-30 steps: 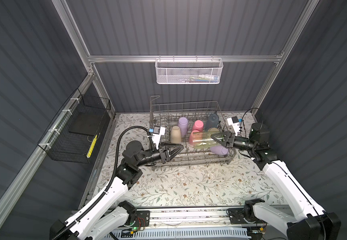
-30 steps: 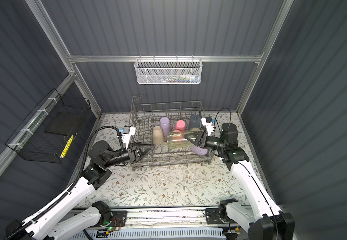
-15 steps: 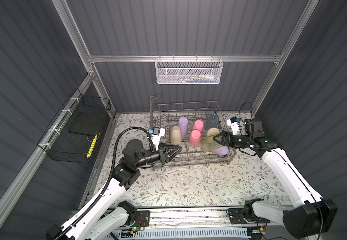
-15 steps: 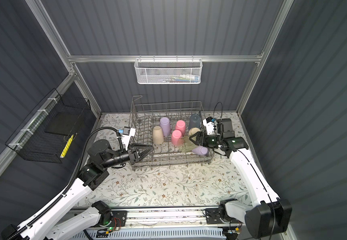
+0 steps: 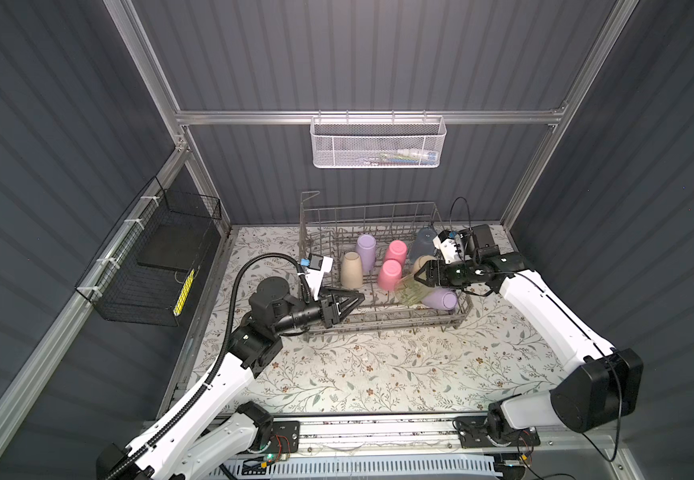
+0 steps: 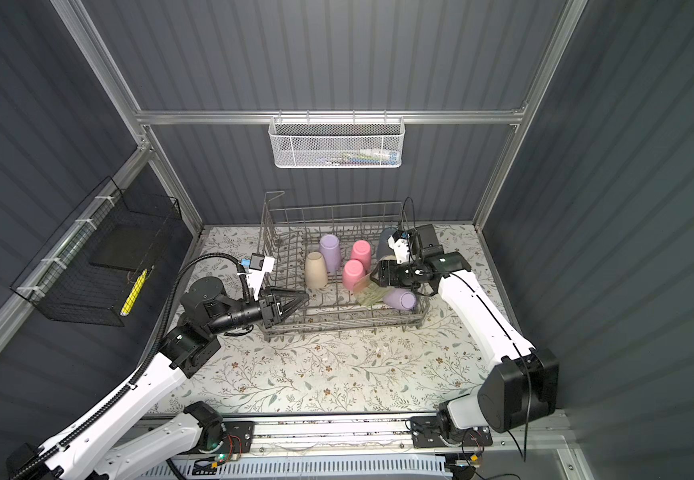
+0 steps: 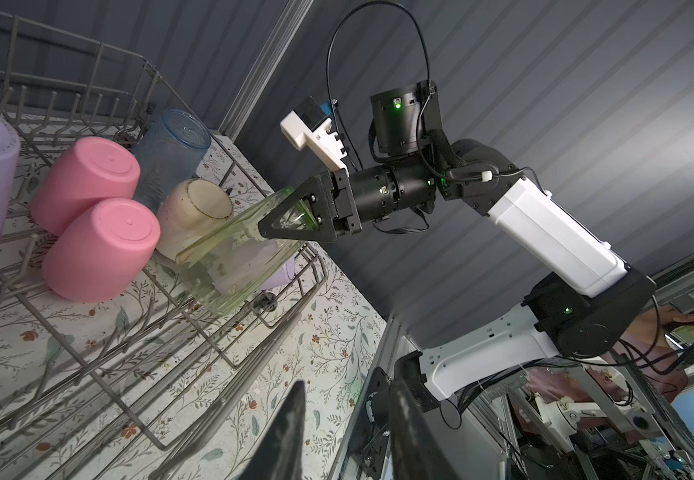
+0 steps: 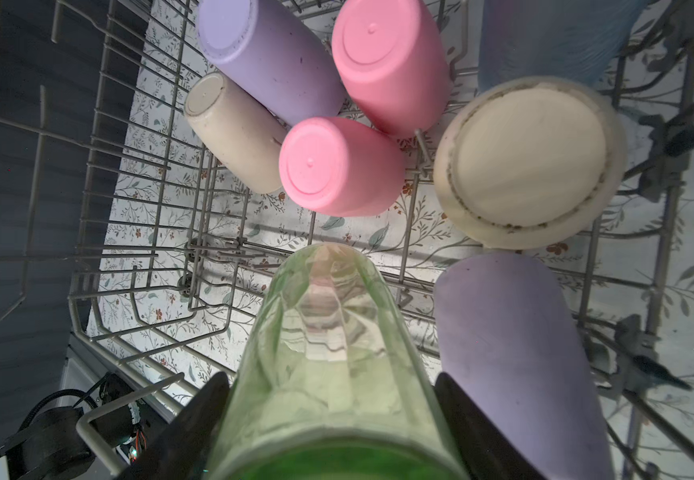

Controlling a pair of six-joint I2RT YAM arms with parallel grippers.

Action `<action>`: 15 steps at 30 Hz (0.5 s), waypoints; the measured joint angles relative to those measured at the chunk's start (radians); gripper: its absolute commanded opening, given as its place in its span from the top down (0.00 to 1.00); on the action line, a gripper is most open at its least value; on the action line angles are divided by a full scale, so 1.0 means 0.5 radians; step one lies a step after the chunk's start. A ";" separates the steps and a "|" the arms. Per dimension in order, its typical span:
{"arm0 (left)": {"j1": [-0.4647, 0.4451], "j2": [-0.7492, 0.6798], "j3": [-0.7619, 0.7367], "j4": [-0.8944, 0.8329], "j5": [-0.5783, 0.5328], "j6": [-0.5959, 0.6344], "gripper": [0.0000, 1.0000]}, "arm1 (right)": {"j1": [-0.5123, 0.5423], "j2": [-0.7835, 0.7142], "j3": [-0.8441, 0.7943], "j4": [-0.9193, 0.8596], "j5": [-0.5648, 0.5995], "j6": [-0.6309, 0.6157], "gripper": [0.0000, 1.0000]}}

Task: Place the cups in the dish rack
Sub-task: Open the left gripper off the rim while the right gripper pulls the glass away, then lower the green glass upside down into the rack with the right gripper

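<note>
- Right wrist view: the large grey wire dish rack (image 8: 88,291) already holds seven cups: an upturned lilac plastic tumbler (image 8: 266,62), two upturned pink plastic tumblers (image 8: 391,62) (image 8: 337,166), a narrow beige tumbler (image 8: 237,133), a wide cream tumbler (image 8: 528,162), a clear blue tumbler (image 8: 544,37) and a second lilac tumbler (image 8: 511,353) lying on its side.
- The eighth cup, a clear green plastic tumbler (image 8: 328,324), is not let go yet. The right claw (image 8: 332,378) is clamped on its base end, one finger on each side.
- Left wrist view: the clear green plastic tumbler (image 7: 237,257) tilts mouth-down from the right claw (image 7: 291,216) into the rack, on the rack's robot-side right. It is just beside the lying lilac tumbler and near the wide cream tumbler.
- Cannot tell whether its rim already rests on the rack wires.
- In both top views no cup shows on the floral counter (image 5: 358,374) outside the rack.
- Judgement: the task is nearly done. What's left is to seat the green cup, release it and pull clear. The side-lying lilac tumbler may want righting.
- The left claw (image 5: 358,297) is partly open and holds nothing. It sits at the rack's robot-side left corner, well apart from the green cup.
</note>
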 measured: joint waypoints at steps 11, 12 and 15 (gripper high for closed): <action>0.014 0.021 0.000 0.002 0.002 0.015 0.68 | 0.095 0.153 0.109 -0.013 0.034 -0.016 0.72; 0.018 0.021 -0.001 0.002 0.002 0.015 0.68 | 0.102 0.165 0.113 -0.011 0.037 -0.017 0.72; 0.026 0.021 -0.001 0.003 0.002 0.015 0.68 | 0.124 0.208 0.134 -0.016 0.054 -0.021 0.72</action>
